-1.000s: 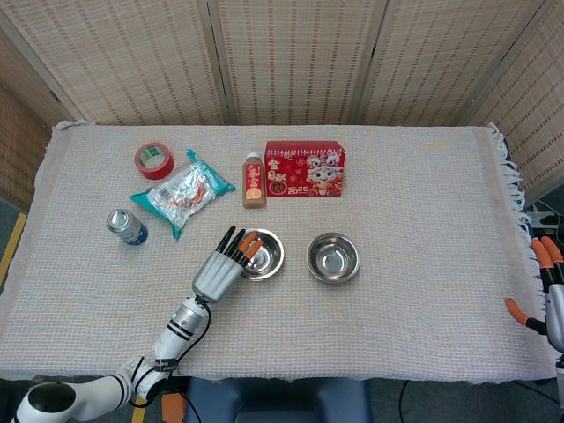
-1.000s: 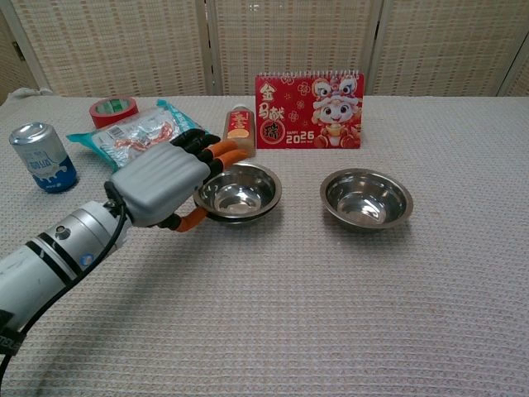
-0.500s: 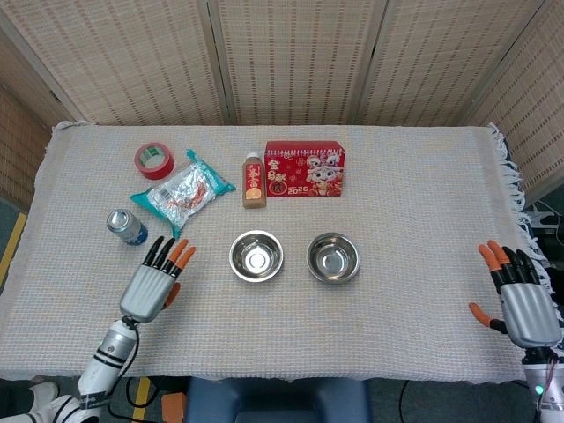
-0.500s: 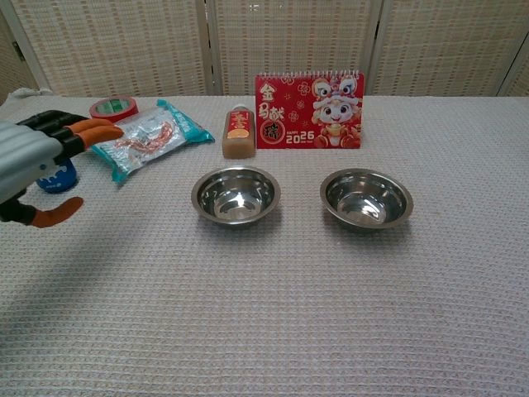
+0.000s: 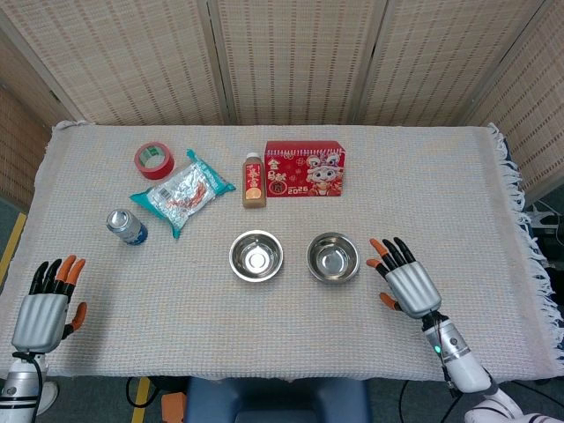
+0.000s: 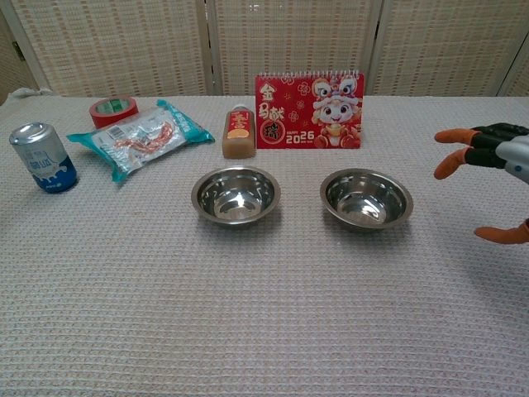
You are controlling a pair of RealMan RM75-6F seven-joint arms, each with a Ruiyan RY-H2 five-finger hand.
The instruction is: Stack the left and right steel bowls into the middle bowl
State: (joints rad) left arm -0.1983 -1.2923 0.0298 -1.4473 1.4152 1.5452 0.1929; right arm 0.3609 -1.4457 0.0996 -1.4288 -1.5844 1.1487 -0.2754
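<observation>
While the left hand [image 5: 42, 313] idles spread and empty, the right hand [image 5: 407, 280] hovers splayed beside the right bowl [image 5: 333, 257], apparently to grasp it.

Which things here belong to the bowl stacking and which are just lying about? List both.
Job: left steel bowl; right steel bowl; right hand, open beside it; left hand, open at the table edge.

Lying about: tape roll; snack packet; can; bottle; calendar.

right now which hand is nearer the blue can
Left. The left hand hangs open at the table's near-left edge, below and left of the blue can. The right hand sits far across, beyond both steel bowls.
</observation>
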